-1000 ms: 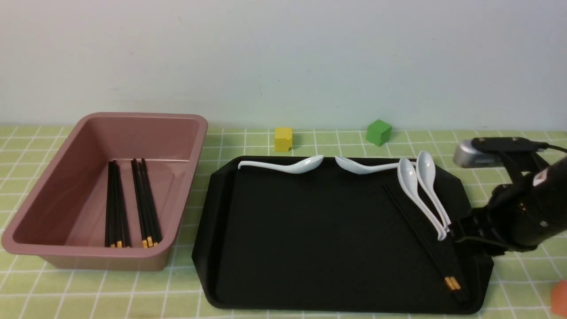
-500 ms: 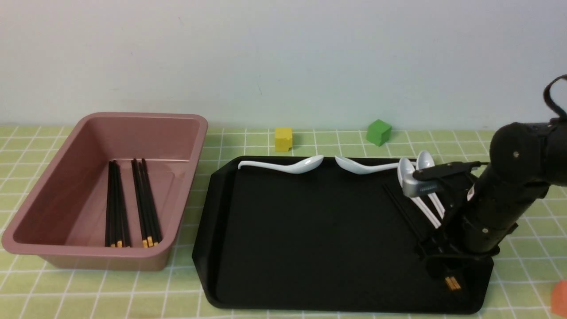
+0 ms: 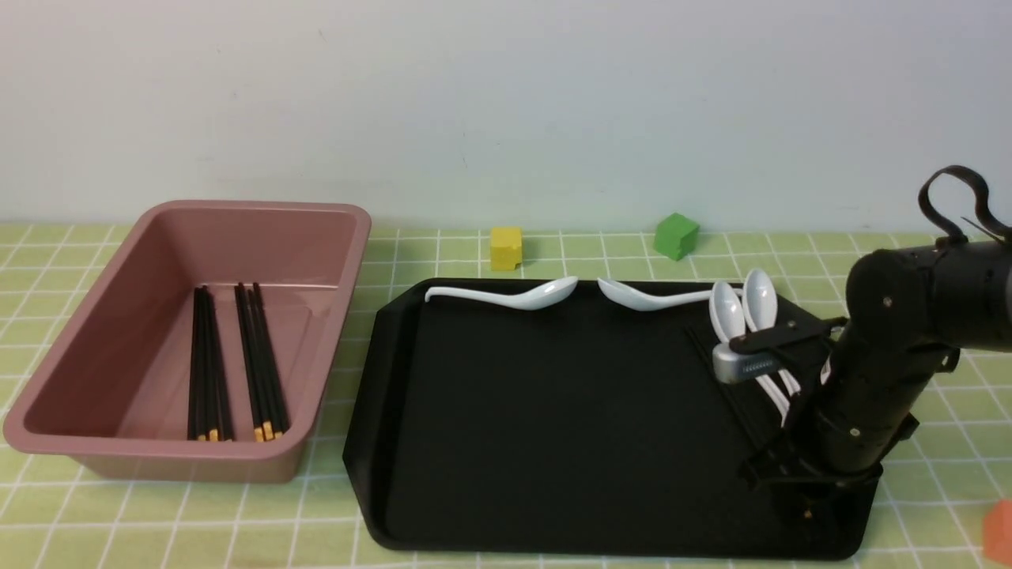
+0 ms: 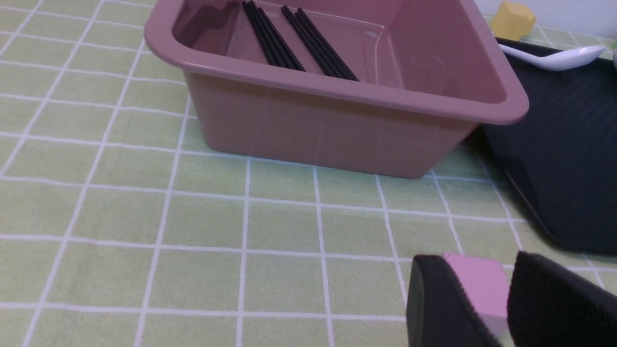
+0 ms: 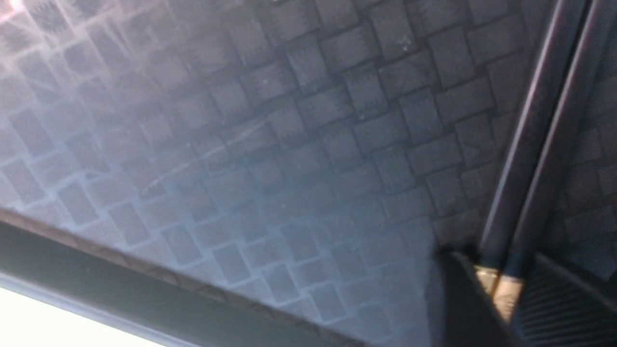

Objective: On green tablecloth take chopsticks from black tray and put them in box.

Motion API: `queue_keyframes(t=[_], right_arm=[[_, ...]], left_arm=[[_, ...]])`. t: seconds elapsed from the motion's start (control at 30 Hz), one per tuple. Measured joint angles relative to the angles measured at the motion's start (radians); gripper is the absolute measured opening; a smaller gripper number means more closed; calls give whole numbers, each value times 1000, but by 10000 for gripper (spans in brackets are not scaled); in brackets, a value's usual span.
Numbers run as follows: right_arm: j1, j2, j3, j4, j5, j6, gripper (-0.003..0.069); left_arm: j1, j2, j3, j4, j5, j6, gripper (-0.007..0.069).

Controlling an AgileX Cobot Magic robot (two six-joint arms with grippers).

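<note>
On the table (image 3: 158, 525), green tablecloth (image 3: 443, 253); behind, plain pale wall (image 3: 506, 103). At black tray (image 3: 553, 411) near right corner, right gripper (image 3: 802, 502) straddles chopsticks (image 5: 523, 144). The left gripper (image 4: 479, 261) straddles a pink cube (image 4: 471, 282), grip unclear.

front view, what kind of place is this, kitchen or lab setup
Likely a robot test bench, not a kitchen: the right arm reaches over the black tray on a green tablecloth, with a yellow cube and a green cube before a bare wall.
</note>
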Motion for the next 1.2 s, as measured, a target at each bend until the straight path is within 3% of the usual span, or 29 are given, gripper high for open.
queue_keyframes(t=[0.1,0.33,0.6,0.73,0.87,1.03,1.2], right_arm=[[0,0,-1,0,6,0,141],[0,-27,-11,17,55,4,141],[45,-138,-222,199,301,-19,141],[129,-135,-369,331,314,-49,141],[274,-33,-619,445,306,-65,141],[425,222,-954,508,229,-67,141],[516,441,-1182,538,116,-67,141]], left_arm=[[0,0,0,0,0,0,238],[0,0,0,0,0,0,238],[0,0,0,0,0,0,238],[0,0,0,0,0,0,238],[0,0,0,0,0,0,238],[0,0,0,0,0,0,239],[0,0,0,0,0,0,239]])
